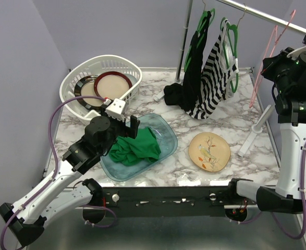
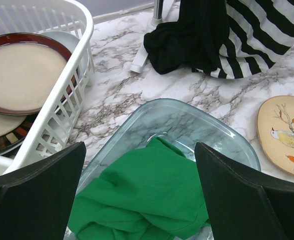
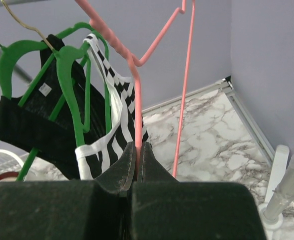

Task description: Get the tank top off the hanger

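A green tank top (image 1: pixel 134 148) lies crumpled in a clear glass dish (image 1: pixel 167 131); it also shows in the left wrist view (image 2: pixel 141 195), off any hanger. My left gripper (image 1: pixel 127 125) hangs well above it, open and empty. My right gripper (image 1: pixel 268 65) is shut (image 3: pixel 137 148) on the bare pink hanger (image 1: pixel 259 78), gripping its wire (image 3: pixel 136 100) high at the right by the rail (image 1: pixel 257 13).
A black top (image 1: pixel 194 67) and a striped top (image 1: pixel 213 78) hang on green hangers (image 1: pixel 231 36) from the rail. A white basket (image 1: pixel 72 80) with plates stands back left. A bird plate (image 1: pixel 209 151) lies right of the dish. The rack's white foot (image 1: pixel 254 133) crosses the right side.
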You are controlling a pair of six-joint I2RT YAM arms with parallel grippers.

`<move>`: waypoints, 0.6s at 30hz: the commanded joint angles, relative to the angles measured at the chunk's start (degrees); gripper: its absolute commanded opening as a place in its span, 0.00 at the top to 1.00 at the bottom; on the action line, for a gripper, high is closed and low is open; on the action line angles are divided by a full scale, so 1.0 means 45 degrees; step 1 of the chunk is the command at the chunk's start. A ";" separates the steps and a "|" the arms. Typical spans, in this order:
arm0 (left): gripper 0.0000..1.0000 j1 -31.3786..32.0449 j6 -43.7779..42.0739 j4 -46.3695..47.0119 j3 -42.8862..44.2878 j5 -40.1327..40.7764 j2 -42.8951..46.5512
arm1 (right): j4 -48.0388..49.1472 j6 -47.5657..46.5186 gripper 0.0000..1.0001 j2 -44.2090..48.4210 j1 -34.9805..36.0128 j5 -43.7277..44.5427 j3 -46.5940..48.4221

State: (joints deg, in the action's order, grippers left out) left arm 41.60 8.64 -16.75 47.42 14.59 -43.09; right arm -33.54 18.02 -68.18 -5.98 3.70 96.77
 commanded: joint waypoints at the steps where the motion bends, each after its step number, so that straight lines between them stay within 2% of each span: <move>1: 0.01 -0.0027 0.0071 0.0110 0.0048 -0.0215 0.0123 | 0.0443 -0.0177 0.99 -0.0414 0.0059 0.0582 0.0546; 13: 0.01 -0.0046 0.0071 0.0090 0.0048 -0.0176 0.0064 | 0.0110 -0.0040 0.99 -0.0571 0.0000 0.1754 0.0038; 18: 0.01 -0.0046 0.0071 0.0051 0.0029 -0.0078 0.0064 | -0.0163 -0.0079 0.93 -0.0395 0.0020 0.2047 0.0038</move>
State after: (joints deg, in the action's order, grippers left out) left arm 41.60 8.67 -16.78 47.42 14.50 -43.03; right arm -33.23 17.93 -70.63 -5.96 9.72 97.01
